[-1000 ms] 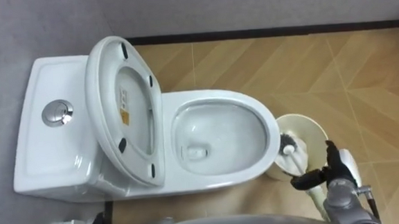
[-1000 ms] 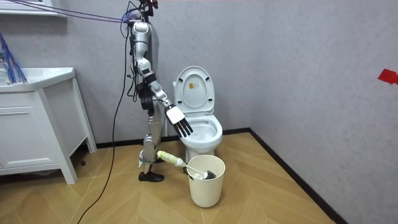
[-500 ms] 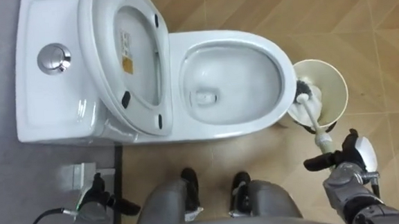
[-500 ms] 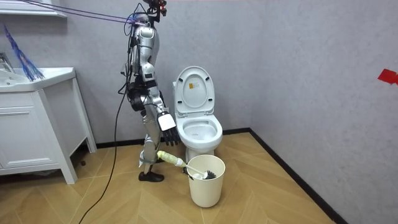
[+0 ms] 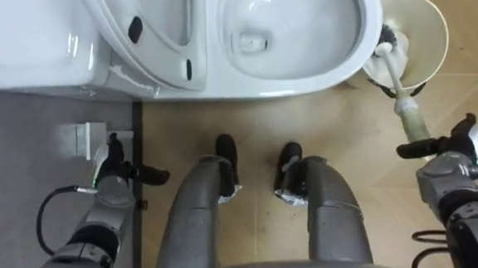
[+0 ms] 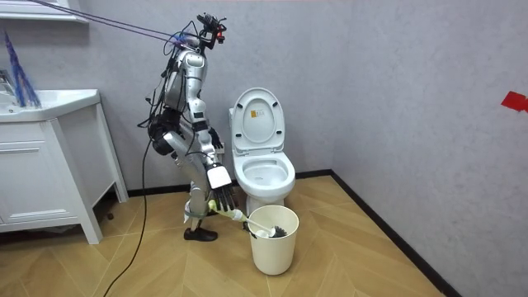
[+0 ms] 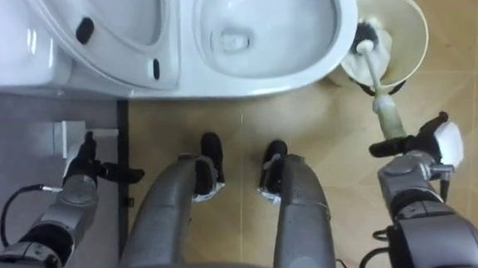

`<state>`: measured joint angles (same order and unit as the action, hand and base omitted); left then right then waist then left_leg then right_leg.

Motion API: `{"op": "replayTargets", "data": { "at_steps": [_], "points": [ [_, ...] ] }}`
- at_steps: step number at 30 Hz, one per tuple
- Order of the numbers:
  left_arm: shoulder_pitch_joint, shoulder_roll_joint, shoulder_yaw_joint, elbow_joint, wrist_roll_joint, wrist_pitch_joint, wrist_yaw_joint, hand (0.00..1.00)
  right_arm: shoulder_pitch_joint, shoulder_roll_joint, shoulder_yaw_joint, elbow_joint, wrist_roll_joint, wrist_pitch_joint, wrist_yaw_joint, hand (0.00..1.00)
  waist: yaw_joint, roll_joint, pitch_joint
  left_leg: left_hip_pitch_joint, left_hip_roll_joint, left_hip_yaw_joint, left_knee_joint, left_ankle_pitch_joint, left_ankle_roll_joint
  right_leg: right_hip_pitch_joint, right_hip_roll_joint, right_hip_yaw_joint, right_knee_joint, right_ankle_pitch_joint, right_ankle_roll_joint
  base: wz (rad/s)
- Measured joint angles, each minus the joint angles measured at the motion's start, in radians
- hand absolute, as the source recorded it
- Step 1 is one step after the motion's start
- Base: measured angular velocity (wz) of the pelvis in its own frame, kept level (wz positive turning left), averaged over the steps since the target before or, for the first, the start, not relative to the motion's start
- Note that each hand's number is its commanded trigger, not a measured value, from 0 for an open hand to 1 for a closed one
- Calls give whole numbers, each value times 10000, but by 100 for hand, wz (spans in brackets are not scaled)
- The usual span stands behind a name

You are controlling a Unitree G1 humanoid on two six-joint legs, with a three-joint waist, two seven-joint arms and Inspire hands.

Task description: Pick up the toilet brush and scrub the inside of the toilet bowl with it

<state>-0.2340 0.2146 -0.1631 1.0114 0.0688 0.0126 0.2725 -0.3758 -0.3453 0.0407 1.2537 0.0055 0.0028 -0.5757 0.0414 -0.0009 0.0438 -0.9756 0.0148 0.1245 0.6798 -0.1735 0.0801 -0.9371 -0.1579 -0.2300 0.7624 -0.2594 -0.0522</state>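
Herringbone wood floor (image 5: pixel 247 125) is meeting a grey wall (image 6: pixel 396 99). In the room view the robot is standing bent forward at the toilet (image 5: pixel 327 74), on the room view's left of it.

Hard to read:
- Eye views are cutting off the toilet's tank and the top of the raised seat (image 5: pixel 160 35) at the upper edge.
- Cream bucket (image 5: pixel 432 31) is sitting just beside the front of the bowl, and the bowl's rim is covering its near side.
- Toilet brush (image 5: pixel 411 117) is lying tilted, head down in the bucket and handle sticking out over the bucket's rim towards the robot. Bristles are showing dark beside the bowl edge.
- Right robot hand (image 5: pixel 464 149) is hanging just beside the free end of the handle. Eye views aren't showing whether they're touching. In the room view its fingers are pointing straight down, relaxed, wrapped around nothing.
- Left robot hand (image 5: pixel 110 177) is hanging low by the wall, seen from the wrist end. Can't tell whether it is open or closed.
- Small white fitting (image 5: pixel 77 137) low on the wall is partly behind that hand, too small to identify.

Around: white sink cabinet (image 6: pixel 41 173) is standing well apart on the room view's left, and a red mark (image 6: pixel 515 101) is showing on the right-hand wall.
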Motion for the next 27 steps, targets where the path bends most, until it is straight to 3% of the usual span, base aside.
{"op": "replayTargets", "data": {
  "at_steps": [7, 9, 13, 27],
  "points": [
    [-142, 109, -391, -628, 7, -102, 26, 0, -400, -257, 257, -144, 569, 3, -221, 0, 79, 103, 69, -658, -80, -194, 246, 3, -13, -582, -38, -66, 277, -92, -15, 8],
    [-136, 144, -443, -708, 7, -101, 49, 0, -400, -309, 257, -144, 590, 14, -221, 0, 156, 114, 69, -887, -97, -208, 384, -19, -9, -799, -15, -66, 402, -149, -12, 5],
    [-37, 310, -470, -871, 27, -95, 189, 0, -402, -530, 243, -137, 545, 87, -220, 0, 182, 158, 72, -1231, -294, -226, 511, -57, 26, -1181, -320, -154, 802, -356, -12, 16],
    [57, 470, -861, -1372, -12, 81, 189, 0, -395, -714, 580, -92, 1112, 205, 209, 0, 264, 272, 50, -1640, -285, -203, 1142, -264, 57, -1562, -449, -140, 1460, -630, -51, 1]
  ]
}}
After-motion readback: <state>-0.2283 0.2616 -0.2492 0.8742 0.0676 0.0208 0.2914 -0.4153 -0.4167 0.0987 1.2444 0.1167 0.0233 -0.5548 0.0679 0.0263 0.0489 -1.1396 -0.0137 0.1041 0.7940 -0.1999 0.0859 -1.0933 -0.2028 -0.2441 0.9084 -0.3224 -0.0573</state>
